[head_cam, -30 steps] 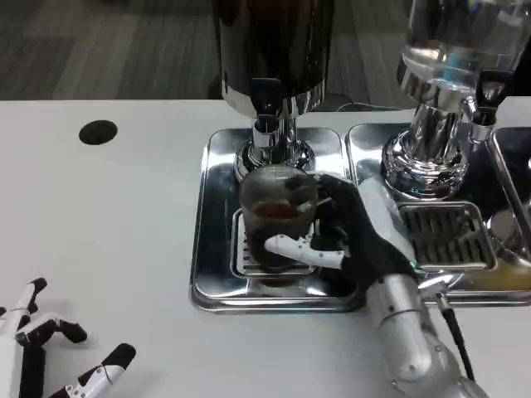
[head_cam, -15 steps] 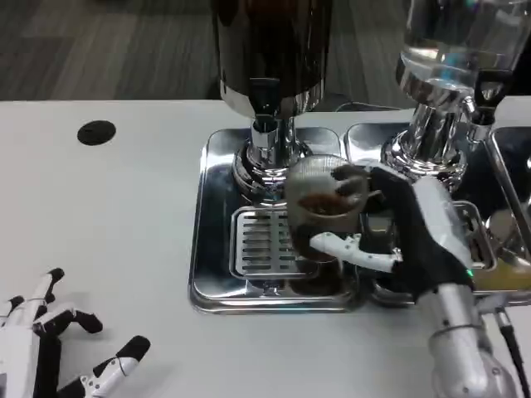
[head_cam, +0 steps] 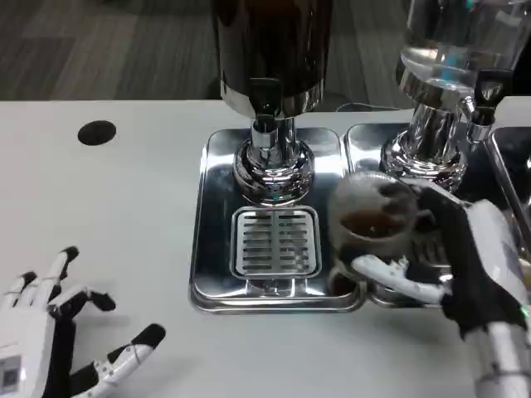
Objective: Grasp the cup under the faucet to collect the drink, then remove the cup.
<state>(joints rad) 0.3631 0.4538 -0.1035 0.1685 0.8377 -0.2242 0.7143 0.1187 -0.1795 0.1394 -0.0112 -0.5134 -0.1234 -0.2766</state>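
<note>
1. We see a white table (head_cam: 124,191) bearing two steel drip trays (head_cam: 217,249) under drink dispensers (head_cam: 272,50).
2. Our right hand (head_cam: 452,269) reaches in from the lower right, fingers wrapped around the cup (head_cam: 369,224) of dark drink, held over the trays' junction, right of the faucet (head_cam: 265,124).
3. Our left hand (head_cam: 58,332) rests at lower left, fingers spread, holding nothing.

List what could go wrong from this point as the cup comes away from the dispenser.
1. The cup holds dark drink and the right hand holds it above the seam between the two steel trays; a tilt or jerk could spill it.
2. The clear dispenser's base stands close behind the cup, so lifting or swinging it back risks a knock.
3. The grip looks one-sided, so the cup might slip.
</note>
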